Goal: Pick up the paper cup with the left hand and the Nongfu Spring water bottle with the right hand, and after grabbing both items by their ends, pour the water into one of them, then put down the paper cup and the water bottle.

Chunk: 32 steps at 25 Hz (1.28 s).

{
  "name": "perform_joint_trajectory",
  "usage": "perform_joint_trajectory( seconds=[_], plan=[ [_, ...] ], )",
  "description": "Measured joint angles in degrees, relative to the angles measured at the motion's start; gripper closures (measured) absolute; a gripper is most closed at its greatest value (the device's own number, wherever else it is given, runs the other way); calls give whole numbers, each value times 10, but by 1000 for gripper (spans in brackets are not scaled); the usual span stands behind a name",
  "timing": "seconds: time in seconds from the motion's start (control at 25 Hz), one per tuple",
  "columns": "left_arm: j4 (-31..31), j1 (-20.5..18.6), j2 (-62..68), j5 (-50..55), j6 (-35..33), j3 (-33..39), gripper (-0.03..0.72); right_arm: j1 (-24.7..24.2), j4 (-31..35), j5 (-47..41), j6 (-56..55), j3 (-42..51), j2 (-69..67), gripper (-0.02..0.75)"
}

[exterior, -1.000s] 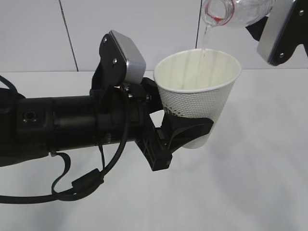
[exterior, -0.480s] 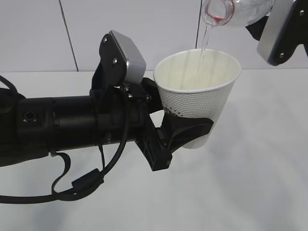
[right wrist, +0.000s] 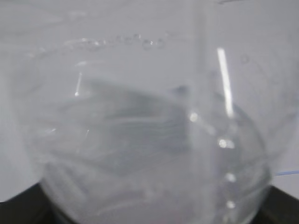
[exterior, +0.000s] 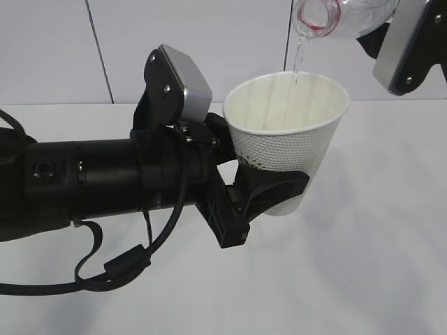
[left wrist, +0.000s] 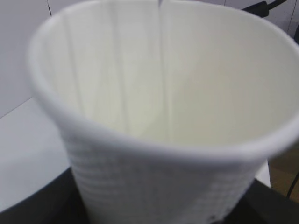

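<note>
The white dimpled paper cup (exterior: 290,143) is held in the air above the table, mouth up, with my left gripper (exterior: 269,192) shut on its lower wall. In the left wrist view the paper cup (left wrist: 163,121) fills the frame, its cream inside showing. The Nongfu Spring water bottle (exterior: 342,17) is tilted at the top right, its red-ringed mouth above the cup. A thin stream of water (exterior: 297,59) falls from it into the cup. The right arm (exterior: 408,45) holds the bottle's far end; its fingers are out of frame. The clear bottle (right wrist: 149,140) fills the right wrist view.
The white table (exterior: 377,265) lies under the cup, with a white panelled wall (exterior: 209,42) behind. My left arm (exterior: 91,188) and its black cable (exterior: 119,269) stretch across the left half of the exterior view.
Nothing has visibly moved; the stream keeps running into the cup and both arms stay still.
</note>
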State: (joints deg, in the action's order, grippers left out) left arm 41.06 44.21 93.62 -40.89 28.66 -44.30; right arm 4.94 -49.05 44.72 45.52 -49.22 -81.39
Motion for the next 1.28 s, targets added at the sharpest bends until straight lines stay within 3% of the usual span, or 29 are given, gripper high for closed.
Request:
perform_joint_trajectory(
  seconds=[1.28],
  plan=[
    [0, 0, 0, 0, 0, 0, 197, 0, 0, 3, 9, 0, 0, 218]
  ],
)
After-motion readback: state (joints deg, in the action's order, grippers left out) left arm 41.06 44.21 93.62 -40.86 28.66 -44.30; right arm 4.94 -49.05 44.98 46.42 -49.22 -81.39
